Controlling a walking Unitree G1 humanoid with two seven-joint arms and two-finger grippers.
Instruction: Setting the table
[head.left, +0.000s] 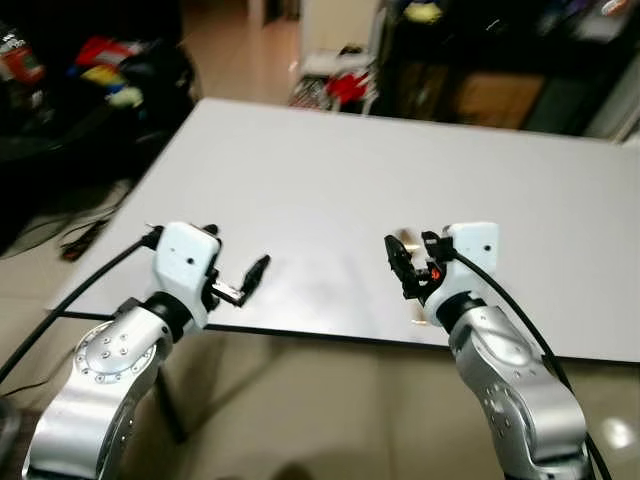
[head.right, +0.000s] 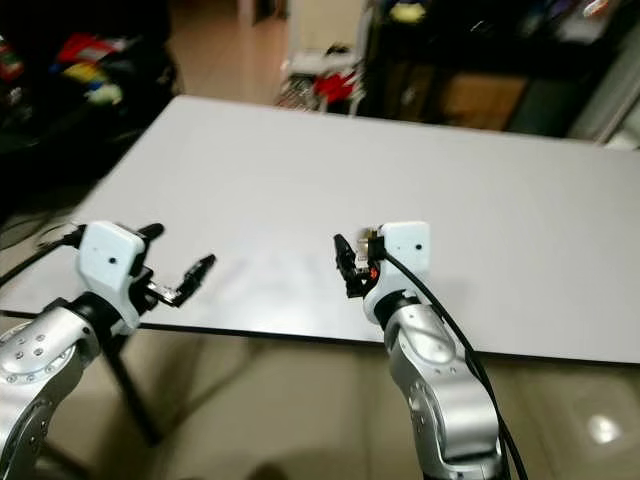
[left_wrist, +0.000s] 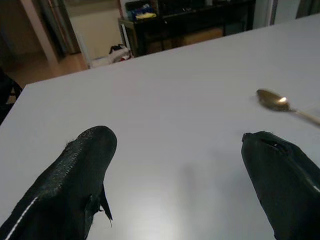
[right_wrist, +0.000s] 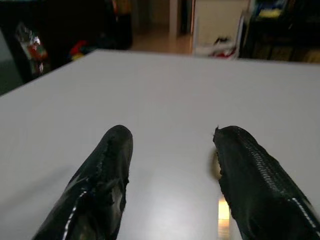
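A gold spoon (left_wrist: 272, 100) lies on the white table (head.left: 330, 170) near its front edge. Its bowl (head.left: 404, 240) peeks out just beyond my right gripper (head.left: 410, 262), and its handle runs back under the fingers (right_wrist: 223, 210). That gripper hovers well above the spoon, open, with nothing between its black fingers (right_wrist: 255, 175). My left gripper (head.left: 240, 272) hangs over the front left part of the table, also open and empty, with the spoon off to its right.
The table's front edge (head.left: 300, 335) runs just below both wrists, and a table leg (head.left: 170, 400) stands under the left arm. Dark furniture with clutter (head.left: 110, 80) lies to the left. A black shelf unit (head.left: 480, 80) and red bags (head.left: 345, 88) stand beyond the far edge.
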